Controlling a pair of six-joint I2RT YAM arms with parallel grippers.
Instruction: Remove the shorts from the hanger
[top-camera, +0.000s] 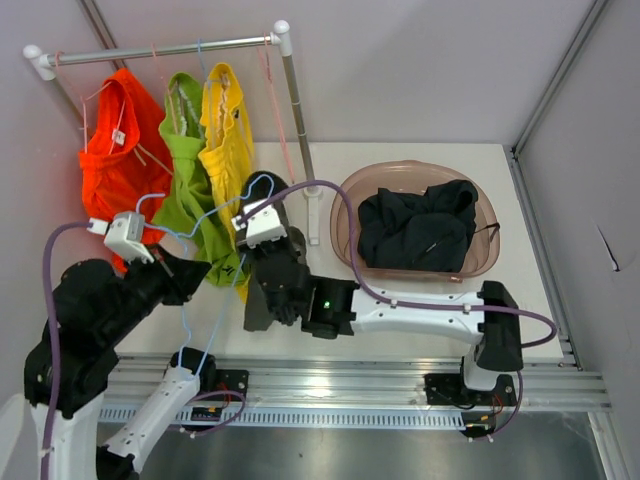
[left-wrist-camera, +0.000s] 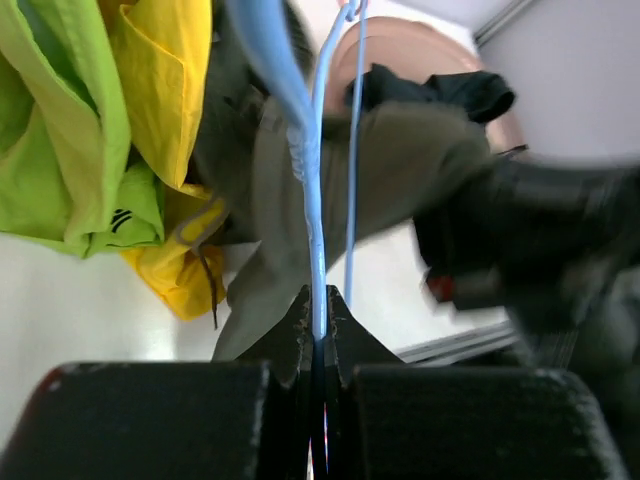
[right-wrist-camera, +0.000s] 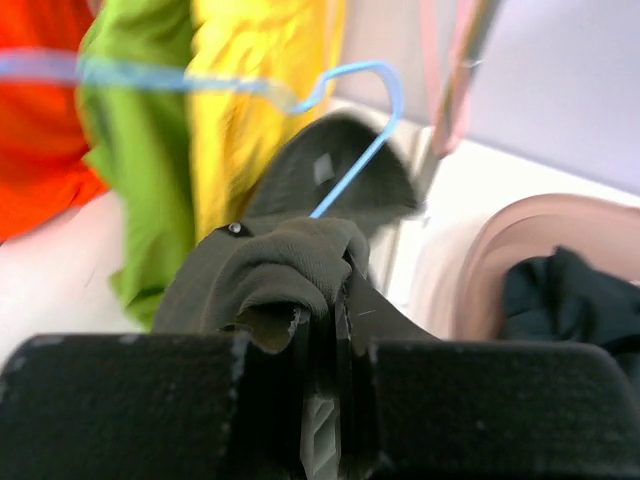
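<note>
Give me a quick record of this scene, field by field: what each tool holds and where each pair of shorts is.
left tool: shut on the blue hanger
right tool: shut on the dark olive shorts
hanging on rail: orange shorts, lime green shorts, yellow shorts
in basin: black shorts
blue hanger: off the rail

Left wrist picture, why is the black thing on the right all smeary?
Left wrist view: that is the right arm, blurred; the blue hanger looks sharp only near the left tool. Right wrist view: the dark olive shorts are crisp, the hanger behind is smeared. Top view: all sharp.
</note>
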